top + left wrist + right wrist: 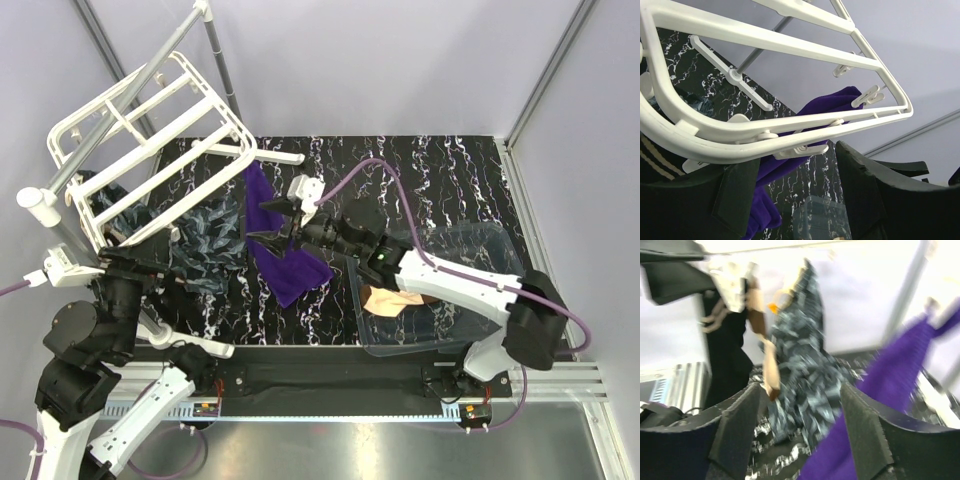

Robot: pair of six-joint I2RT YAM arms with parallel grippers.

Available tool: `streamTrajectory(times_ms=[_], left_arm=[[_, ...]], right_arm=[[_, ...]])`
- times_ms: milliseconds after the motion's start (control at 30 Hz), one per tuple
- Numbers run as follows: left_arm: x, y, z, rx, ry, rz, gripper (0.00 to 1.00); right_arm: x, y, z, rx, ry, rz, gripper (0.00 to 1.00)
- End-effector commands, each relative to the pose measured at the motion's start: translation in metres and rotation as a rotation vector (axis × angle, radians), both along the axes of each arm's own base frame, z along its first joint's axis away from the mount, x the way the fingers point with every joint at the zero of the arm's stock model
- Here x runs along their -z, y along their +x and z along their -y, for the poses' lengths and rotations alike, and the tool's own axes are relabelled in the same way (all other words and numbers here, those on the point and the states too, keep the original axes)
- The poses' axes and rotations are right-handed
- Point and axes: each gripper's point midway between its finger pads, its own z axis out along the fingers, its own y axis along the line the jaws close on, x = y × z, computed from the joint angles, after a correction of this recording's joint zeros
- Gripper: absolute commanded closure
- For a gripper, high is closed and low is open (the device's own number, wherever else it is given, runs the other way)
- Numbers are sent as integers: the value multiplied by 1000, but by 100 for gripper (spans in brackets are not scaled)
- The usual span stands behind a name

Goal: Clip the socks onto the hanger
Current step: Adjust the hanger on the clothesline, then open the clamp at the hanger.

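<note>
Nearest the arm bases, a clear bin (pixel 478 262) sits on the right of the table (pixel 450 180) with a peach sock (pixel 385 300) lying inside it, not yet hung.

Further in, the right gripper (pixel 799 395) reaches across to the hanging laundry. Its jaws stand apart with nothing between them. It sits just beside a purple sock (pixel 290 265), whose lower end lies on the table. The wrist view is blurred, but it also shows a grey patterned sock (pixel 800 370), a black sock (pixel 730 355) and a beige sock (pixel 767 360) with a brown end, all dangling.

On the left, the left gripper (pixel 797 165) is up under the near edge of the hanger (pixel 790 42). Its jaws are also apart, and the white rim crosses just past the fingertips. Whether the rim rests on them cannot be told.

The hanger tilts steeply over the far left of the table, small clips (pixel 866 96) hanging from its edge. The purple sock seems to hang from one of them. Behind it rises the grey pole (pixel 222 70).

By the look of it, one sock is freshly clipped and the right arm is free. The likely next move is to close that arm's gripper where it is, beside the purple sock. The left arm would need to steady the frame meanwhile.
</note>
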Motion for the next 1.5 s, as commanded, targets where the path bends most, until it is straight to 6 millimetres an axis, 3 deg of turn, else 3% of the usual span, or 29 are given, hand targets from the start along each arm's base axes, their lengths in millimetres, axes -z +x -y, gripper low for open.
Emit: streamTrajectory(times_ms=[0, 33, 100, 133, 200, 467, 600, 867, 1467], left_arm=[[-20, -2, -7, -33, -42, 68, 33], [-20, -2, -7, -32, -42, 68, 33], [-21, -3, -8, -35, -46, 72, 33], [-21, -4, -9, -33, -45, 74, 33], [-22, -5, -10, -36, -50, 77, 33], [-25, -4, -8, -30, -54, 88, 32], [-25, -3, -6, -20, -49, 87, 32], [-28, -6, -7, -18, -56, 94, 32], [-33, -9, -4, 6, -88, 102, 32]], right_arm=[[-44, -26, -18, -162, 156, 207, 30], [-36, -25, -27, -185, 153, 203, 30], [-49, -29, -34, -202, 202, 224, 30], [-40, -26, -43, -207, 189, 214, 29], [-42, -25, -55, -214, 196, 219, 28], [-52, -27, -83, -187, 258, 198, 26], [-43, -28, -101, -185, 247, 172, 28], [-51, -37, -117, -262, 274, 121, 33], [-39, -58, -137, -416, 270, 18, 42]])
